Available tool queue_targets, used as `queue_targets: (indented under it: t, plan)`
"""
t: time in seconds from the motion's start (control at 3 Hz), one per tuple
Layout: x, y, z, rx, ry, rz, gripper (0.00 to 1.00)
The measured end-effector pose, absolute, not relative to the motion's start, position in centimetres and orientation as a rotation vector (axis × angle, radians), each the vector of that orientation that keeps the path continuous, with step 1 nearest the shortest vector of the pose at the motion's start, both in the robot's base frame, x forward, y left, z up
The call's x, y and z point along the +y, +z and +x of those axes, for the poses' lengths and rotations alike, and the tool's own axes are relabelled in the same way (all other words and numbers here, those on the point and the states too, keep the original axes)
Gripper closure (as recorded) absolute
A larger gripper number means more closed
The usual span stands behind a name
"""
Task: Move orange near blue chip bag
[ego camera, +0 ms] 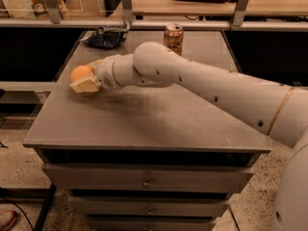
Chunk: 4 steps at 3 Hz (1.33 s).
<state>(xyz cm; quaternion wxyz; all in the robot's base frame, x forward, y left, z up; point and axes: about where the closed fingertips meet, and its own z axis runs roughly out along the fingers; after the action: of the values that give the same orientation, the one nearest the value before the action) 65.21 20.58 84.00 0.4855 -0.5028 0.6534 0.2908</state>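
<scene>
- End effector, tan-fingered, at the left edge of the grey flat cabinet-top surface; closed around the smooth round orange fruit.
- Dark blue wrinkled foil chip bag: lying flat at the rear left corner.
- Gold-tan metal drink can: upright, rear centre, right of the bag.
- Orange fruit: forward of the bag, apart from it.

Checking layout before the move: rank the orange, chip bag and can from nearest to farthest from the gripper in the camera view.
1. orange, in the gripper, left side.
2. chip bag, back left.
3. can, back centre.
</scene>
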Motion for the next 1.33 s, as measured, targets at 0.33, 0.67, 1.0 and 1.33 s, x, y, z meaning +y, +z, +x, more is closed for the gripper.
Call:
queue_targets:
  t: [0.33,0.67,1.0,1.33]
  plan:
    - [20.0,84.7,67.2,1.598,0.680,-1.189,1.00]
    - [18.5,84.8,69.0,1.627,0.658,-1.114,1.00]
    - [17.4,84.9,71.4,1.649,0.639,-1.042,1.00]
    - [16.6,85.2,73.5,1.658,0.629,-0.997,1.00]
